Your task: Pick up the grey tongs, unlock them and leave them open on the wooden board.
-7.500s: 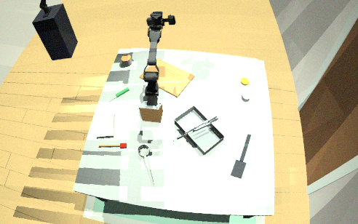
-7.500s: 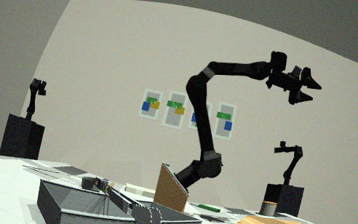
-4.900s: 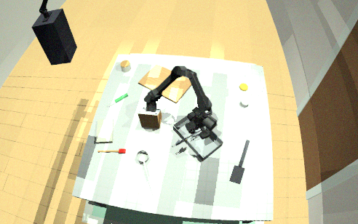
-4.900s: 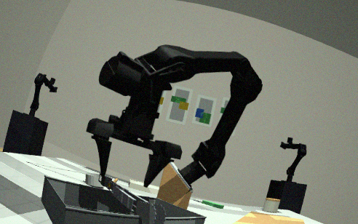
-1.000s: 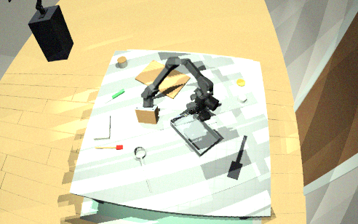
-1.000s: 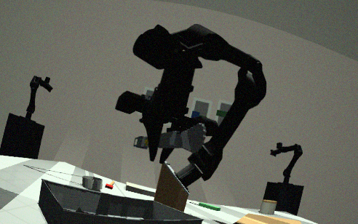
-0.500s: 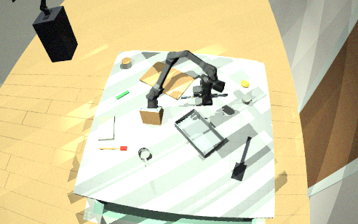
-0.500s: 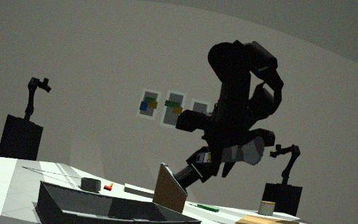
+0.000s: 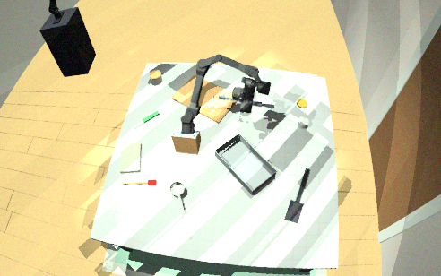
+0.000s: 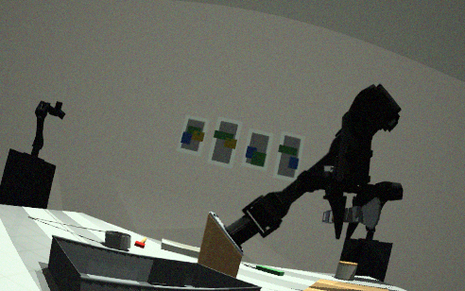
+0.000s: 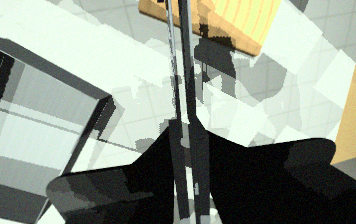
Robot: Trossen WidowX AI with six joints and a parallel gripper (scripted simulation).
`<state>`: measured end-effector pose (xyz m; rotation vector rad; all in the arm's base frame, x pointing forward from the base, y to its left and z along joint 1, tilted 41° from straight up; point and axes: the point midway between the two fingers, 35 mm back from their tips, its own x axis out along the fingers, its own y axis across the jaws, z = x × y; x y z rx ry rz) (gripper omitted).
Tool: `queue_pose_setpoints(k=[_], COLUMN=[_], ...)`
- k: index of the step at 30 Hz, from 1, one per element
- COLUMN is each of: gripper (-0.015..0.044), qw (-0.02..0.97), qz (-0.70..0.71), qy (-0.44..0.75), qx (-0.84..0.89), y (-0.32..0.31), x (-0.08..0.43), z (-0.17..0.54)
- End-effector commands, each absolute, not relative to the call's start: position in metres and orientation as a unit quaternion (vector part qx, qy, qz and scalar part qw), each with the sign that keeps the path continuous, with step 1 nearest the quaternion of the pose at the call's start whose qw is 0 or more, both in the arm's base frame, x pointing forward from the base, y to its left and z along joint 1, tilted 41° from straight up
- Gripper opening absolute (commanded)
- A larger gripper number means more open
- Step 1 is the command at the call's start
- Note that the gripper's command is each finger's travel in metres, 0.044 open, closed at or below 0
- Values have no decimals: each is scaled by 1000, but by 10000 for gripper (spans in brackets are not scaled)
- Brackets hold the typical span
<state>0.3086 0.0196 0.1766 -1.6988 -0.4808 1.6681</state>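
My gripper [image 9: 240,99] [image 11: 180,129] is shut on the grey tongs [image 9: 268,106] [image 10: 328,216] [image 11: 186,55]. It holds them above the table, off the roasting tin. The tongs' two long arms run close together, nearly parallel, with a narrow gap in the wrist view; they look roughly level in the exterior view. The hinge lock is too small to make out. The wooden board [image 9: 215,117] [image 11: 252,37] lies beside and partly below the tongs. The roasting tin [image 9: 263,183] [image 10: 66,266] [image 11: 55,70] stands apart from them.
A brown block [image 9: 185,144] stands at the arm's base. A round tub [image 9: 155,77] stands behind the board. A green-handled tool [image 9: 151,117], a red-tipped brush [image 9: 151,183], a small sieve [image 9: 177,189], a dark spatula [image 9: 294,211] and a yellow disc [image 9: 302,103] lie around the table.
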Motion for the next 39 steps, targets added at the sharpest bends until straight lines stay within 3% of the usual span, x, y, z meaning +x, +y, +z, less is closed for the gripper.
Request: queue_pose_setpoints(k=[1,10,39], gripper=[-150,-150,-150], qw=[369,339,-208], qz=[651,648,430], qy=[-173,-197,-553], qx=[-640,-654,-682], y=[32,38,118], x=[300,298,251], z=[185,186,211])
